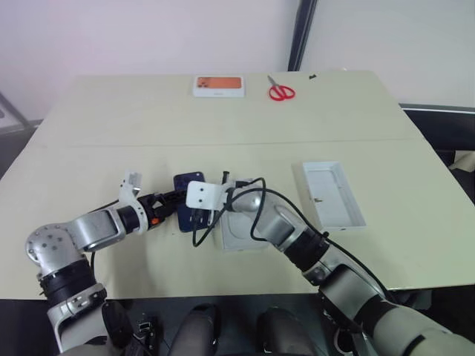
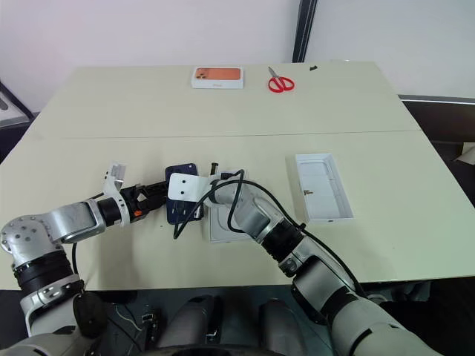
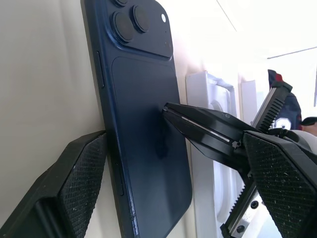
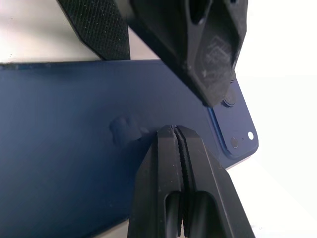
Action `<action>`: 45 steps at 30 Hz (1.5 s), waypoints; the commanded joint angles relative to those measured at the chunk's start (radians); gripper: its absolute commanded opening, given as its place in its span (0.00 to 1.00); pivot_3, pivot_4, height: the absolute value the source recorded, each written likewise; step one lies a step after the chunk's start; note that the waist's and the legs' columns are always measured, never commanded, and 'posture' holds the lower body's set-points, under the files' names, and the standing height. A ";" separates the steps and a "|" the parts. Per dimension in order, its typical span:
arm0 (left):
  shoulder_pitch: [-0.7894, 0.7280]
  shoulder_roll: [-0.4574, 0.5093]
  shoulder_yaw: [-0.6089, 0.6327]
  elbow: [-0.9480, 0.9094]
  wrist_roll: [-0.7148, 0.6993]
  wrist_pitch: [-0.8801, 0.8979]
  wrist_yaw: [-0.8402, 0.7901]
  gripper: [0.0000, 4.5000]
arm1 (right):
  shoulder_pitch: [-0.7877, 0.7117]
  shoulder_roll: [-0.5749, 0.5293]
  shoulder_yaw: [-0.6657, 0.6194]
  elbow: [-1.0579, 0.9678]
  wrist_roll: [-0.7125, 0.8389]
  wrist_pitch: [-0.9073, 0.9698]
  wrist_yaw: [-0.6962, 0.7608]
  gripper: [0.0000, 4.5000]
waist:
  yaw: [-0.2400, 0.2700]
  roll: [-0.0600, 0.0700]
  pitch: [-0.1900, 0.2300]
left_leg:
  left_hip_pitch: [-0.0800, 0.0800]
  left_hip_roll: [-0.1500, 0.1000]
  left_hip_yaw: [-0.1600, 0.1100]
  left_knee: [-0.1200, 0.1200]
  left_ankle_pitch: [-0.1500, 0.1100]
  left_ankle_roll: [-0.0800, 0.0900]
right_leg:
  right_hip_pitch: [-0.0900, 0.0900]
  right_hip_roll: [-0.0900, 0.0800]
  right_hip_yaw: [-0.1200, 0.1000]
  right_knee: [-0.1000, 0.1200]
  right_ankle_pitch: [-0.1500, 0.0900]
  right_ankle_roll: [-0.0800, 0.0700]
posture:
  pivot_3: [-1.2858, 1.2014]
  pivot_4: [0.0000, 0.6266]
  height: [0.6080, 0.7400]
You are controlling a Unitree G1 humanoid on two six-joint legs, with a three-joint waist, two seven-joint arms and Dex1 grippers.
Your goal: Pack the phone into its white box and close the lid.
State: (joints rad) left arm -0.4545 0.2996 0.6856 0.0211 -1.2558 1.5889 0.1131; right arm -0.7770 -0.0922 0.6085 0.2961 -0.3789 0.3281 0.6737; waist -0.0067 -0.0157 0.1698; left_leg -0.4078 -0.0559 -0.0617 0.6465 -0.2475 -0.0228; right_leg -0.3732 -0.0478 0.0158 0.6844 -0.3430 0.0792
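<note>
The left claw (image 3: 168,163) stands wide open around the phone (image 3: 143,129), one finger (image 3: 79,183) touching the phone's long edge and the other (image 3: 282,178) off the far side, gripping nothing. The right claw (image 4: 176,136) is closed, its joined tips pressing on the phone's blue back near its middle. The phone lies back-up, camera cluster toward the far edge, on the surface (image 1: 148,126) close to the near edge, left of centre. Just beside it, toward the right edge, sits a white box part (image 1: 236,236) partly hidden under the right arm; which part it is I cannot tell. Further right lies an open white tray-like piece (image 1: 332,194). By the far edge rest a white box with an orange picture (image 1: 218,86) and red scissors (image 1: 281,90).
</note>
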 commanded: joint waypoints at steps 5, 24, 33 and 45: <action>-0.009 -0.015 -0.023 -0.005 -0.043 0.025 0.025 1.00 | -0.007 -0.044 0.004 -0.054 -0.046 -0.006 0.007 0.02 | -0.004 0.000 0.000 | 0.000 0.000 0.000 0.000 0.000 0.000 | 0.000 0.000 0.000 0.000 0.000 0.000 | 0.52 0.24 1.00; 0.043 -0.013 -0.038 -0.044 -0.073 0.017 0.042 1.00 | -0.027 -0.169 0.071 -0.102 -0.204 -0.119 0.101 0.02 | -0.008 0.000 0.000 | 0.000 0.000 0.000 -0.001 0.000 -0.001 | 0.000 0.000 0.000 -0.001 0.000 0.000 | 0.52 0.24 1.00; 0.052 -0.023 -0.060 -0.043 -0.136 -0.023 0.079 1.00 | 0.003 -0.119 0.077 -0.092 -0.185 -0.152 0.121 0.02 | -0.007 0.000 0.000 | 0.000 0.000 0.000 -0.001 0.000 -0.001 | 0.000 0.000 0.000 -0.001 0.000 0.000 | 0.52 0.24 1.00; 0.099 0.032 -0.140 -0.035 -0.325 -0.159 0.162 1.00 | 0.017 -0.091 0.057 -0.064 -0.183 -0.146 0.124 0.02 | -0.010 -0.001 0.000 | 0.000 0.000 0.000 -0.001 0.000 -0.001 | -0.001 0.000 0.001 -0.001 0.000 0.000 | 0.52 0.24 1.00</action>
State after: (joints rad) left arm -0.3574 0.3107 0.5564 -0.0099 -1.5248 1.4598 0.2642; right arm -0.7719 -0.1961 0.6591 0.2381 -0.5757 0.1942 0.7875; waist -0.0164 -0.0163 0.1702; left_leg -0.4080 -0.0555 -0.0615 0.6452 -0.2470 -0.0238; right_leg -0.3739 -0.0472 0.0164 0.6839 -0.3431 0.0793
